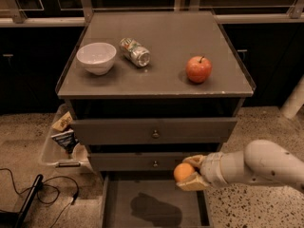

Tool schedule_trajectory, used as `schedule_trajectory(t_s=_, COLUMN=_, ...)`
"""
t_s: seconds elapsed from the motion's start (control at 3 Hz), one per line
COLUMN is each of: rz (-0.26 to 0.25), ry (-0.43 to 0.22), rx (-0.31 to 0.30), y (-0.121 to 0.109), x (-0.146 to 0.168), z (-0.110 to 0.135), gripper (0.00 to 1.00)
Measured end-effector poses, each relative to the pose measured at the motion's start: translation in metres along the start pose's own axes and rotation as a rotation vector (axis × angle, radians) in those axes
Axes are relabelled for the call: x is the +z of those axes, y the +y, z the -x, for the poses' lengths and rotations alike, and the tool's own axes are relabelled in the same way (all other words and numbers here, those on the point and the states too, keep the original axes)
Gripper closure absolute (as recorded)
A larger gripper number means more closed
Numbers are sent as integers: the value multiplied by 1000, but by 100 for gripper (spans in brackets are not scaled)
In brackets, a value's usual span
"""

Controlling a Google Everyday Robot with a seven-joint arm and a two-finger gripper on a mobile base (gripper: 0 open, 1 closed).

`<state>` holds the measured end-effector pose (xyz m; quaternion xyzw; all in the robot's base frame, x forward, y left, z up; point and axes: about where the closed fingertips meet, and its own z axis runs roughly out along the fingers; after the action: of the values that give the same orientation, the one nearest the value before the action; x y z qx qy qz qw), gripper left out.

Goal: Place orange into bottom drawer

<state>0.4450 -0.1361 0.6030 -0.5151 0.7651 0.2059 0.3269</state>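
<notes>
The orange is clamped between the jaws of the gripper, which hangs over the far right corner of the open bottom drawer, just in front of the middle drawer. Held this low above the tray's walls, the fruit should need only a short drop. The apple, can and bowl sit on the worktop, well apart from it.

You will find no text, brand, number or sign here that can be read. The metal can near the back edge of the grey counter bears a printed label, but its lettering is illegible. The end effector grips the small round orange fruit below the counter's front right corner.
</notes>
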Motion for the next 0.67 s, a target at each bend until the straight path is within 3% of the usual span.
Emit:
schedule_trajectory(t_s=0.33, rz=37, ry=5, rx=37, y=13, x=75, z=-32, gripper=100)
schedule_trajectory(t_s=0.67, rz=37, ry=0, rx=46, y=22, x=141, z=-67, gripper=100)
